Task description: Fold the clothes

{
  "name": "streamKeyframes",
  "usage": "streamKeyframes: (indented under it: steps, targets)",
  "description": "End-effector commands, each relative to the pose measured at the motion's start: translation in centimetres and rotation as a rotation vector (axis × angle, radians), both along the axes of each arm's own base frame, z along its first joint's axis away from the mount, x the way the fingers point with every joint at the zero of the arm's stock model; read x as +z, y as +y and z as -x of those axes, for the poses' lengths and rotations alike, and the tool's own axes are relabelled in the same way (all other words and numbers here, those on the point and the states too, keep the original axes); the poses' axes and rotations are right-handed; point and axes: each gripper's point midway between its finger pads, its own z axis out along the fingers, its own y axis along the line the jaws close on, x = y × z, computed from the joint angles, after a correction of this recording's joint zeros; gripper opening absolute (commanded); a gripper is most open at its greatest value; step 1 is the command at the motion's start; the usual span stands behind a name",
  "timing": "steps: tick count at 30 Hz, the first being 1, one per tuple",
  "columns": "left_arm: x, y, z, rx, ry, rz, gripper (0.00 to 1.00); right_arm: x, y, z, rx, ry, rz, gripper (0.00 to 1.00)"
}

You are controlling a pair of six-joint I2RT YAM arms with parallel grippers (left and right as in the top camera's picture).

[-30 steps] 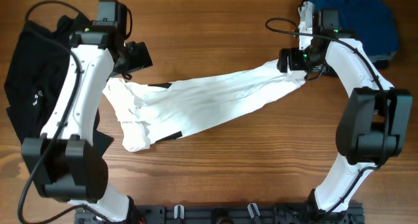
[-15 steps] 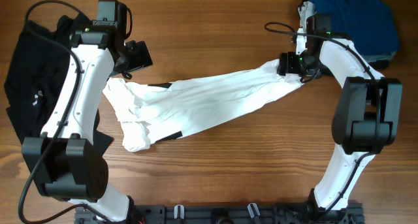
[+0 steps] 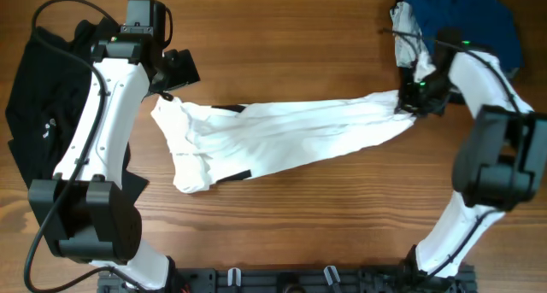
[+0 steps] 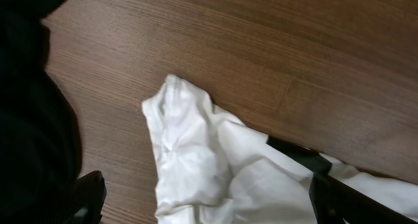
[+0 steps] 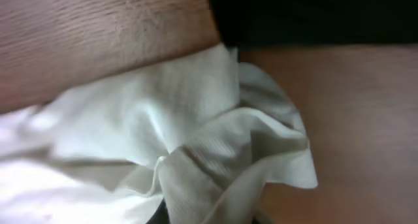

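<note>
White garment (image 3: 282, 135) lies stretched across mid-tabletop (image 3: 299, 242), long axis left-right, right end a bit farther from the base.

Right hand (image 3: 412, 101) looks clamped on the bunched right end. Right wrist view shows cloth gathered right at the hand, fingers mostly hidden.

Left hand (image 3: 175, 71) is wide open and holds nothing, hovering just beyond the garment's left end. In left wrist view the crumpled end sits on the wood between and ahead of the fingers (image 4: 339, 201).

Left end is wadded with black patches showing; the middle is twisted, not flat.

Black pile (image 3: 34, 96) far left, blue pile (image 3: 466, 20) far right corner.

My read: spreading stage, no fold yet. Next move hinges on the right hand. The left is nearest the loose end, which lies just base-side of it.
</note>
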Motion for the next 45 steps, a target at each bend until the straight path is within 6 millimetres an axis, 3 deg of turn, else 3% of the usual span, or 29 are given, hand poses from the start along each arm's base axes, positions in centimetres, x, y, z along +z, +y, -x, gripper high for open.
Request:
streamKeyframes:
  steps: [1, 4, 11, 18, 20, 24, 26, 29, 33, 36, 40, 43, 45]
  targets:
    - [-0.2, -0.1, -0.2, 0.002, 0.000, 0.008, 1.00, 6.1, 1.9, -0.6, 0.103, -0.148, -0.061, 0.05]
    - [-0.2, -0.1, -0.2, 0.001, 0.001, 0.008, 1.00, 7.0, 3.7, 0.4, 0.165, -0.137, -0.066, 0.04]
    - [-0.2, 0.9, -0.2, 0.025, 0.003, 0.007, 1.00, 7.1, 11.6, 1.8, 0.369, -0.117, -0.082, 0.04]
    - [-0.2, 5.4, 0.1, 0.136, 0.005, 0.008, 1.00, 6.0, 19.5, 3.7, 0.507, -0.126, -0.097, 0.08]
    - [-0.3, 6.4, 0.4, 0.161, 0.010, 0.008, 1.00, 5.4, 21.4, 4.5, 0.531, -0.125, -0.103, 0.18]
    - [-0.3, 7.0, 0.5, 0.177, 0.012, 0.008, 1.00, 4.9, 24.8, 5.3, 0.573, -0.153, -0.117, 0.24]
    - [-0.3, 7.0, 0.5, 0.177, 0.011, 0.009, 1.00, 5.1, 26.6, 5.3, 0.583, -0.188, -0.131, 0.37]
    - [-0.3, 7.0, 0.5, 0.177, 0.013, 0.009, 1.00, 5.7, 29.1, 4.8, 0.576, -0.246, -0.167, 0.48]
    - [-0.4, 7.0, 0.8, 0.177, 0.022, 0.009, 1.00, 7.0, 32.4, 5.0, 0.625, -0.306, -0.290, 0.54]
    - [-0.6, 6.8, 1.1, 0.175, 0.036, 0.018, 1.00, 7.8, 33.5, 5.1, 0.642, -0.323, -0.352, 0.55]
    - [-1.3, 6.0, 1.9, 0.159, 0.077, 0.055, 1.00, 9.4, 32.8, 4.2, 0.626, -0.354, -0.371, 0.56]
    - [-2.6, 4.5, 3.4, 0.099, 0.145, 0.126, 1.00, 11.4, 30.6, 2.8, 0.609, -0.402, -0.356, 0.71]
    - [-3.7, 2.7, 4.4, 0.016, 0.187, 0.205, 1.00, 12.5, 28.9, 2.0, 0.591, -0.429, -0.343, 0.89]
